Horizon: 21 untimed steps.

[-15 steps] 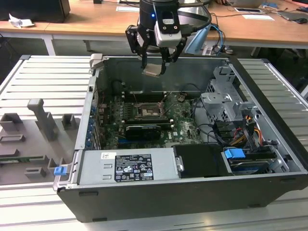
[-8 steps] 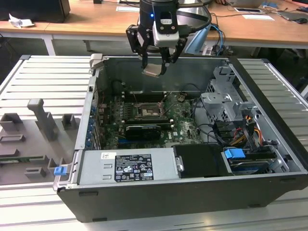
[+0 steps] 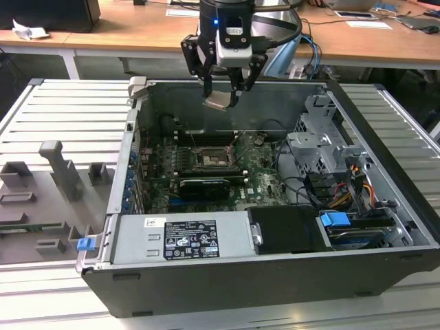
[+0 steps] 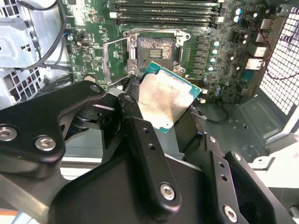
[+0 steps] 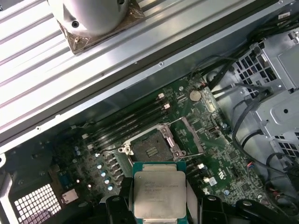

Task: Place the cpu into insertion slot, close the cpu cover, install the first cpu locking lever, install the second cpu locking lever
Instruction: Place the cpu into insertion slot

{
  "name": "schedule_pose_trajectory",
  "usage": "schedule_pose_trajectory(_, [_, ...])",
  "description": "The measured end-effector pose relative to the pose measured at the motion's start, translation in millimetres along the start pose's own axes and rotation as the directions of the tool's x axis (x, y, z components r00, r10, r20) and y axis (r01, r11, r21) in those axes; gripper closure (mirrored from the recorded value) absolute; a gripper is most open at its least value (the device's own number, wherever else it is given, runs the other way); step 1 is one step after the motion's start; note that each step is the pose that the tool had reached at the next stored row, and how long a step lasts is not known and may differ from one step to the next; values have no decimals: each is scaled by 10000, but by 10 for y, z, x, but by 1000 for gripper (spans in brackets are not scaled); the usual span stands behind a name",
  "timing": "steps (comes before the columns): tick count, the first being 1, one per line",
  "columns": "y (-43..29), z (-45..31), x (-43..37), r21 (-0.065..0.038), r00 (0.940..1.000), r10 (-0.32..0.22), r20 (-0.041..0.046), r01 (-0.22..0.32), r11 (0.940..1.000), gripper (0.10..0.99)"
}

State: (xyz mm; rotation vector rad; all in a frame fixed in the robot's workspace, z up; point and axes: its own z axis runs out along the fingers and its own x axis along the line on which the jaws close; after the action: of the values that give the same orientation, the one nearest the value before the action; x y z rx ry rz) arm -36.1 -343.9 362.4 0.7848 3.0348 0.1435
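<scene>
Tool clamps the chip by its edges, hovering above the open socket, likely so it seats squarely.

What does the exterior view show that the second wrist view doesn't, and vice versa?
Exterior view: the whole dark grey metal computer case, its silver boxy power supply, wooden desks behind. Second wrist view: green edging on the small flat square silver-beige cpu. Both: the black gripper shut on that cpu, raised clear of the open metal socket.
</scene>
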Motion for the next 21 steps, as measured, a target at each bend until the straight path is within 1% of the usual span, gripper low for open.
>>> schedule_pose_trajectory(7, [0, 2, 0, -10, 9989, 457, 41, -457, 9990, 545])
schedule_pose_trajectory(13, [0, 4, 0, -24, 9947, 1024, 91, -1024, 9947, 545])
schedule_pose_trajectory(21, [0, 6, 0, -37, 9894, 1448, 128, -1448, 9895, 545])
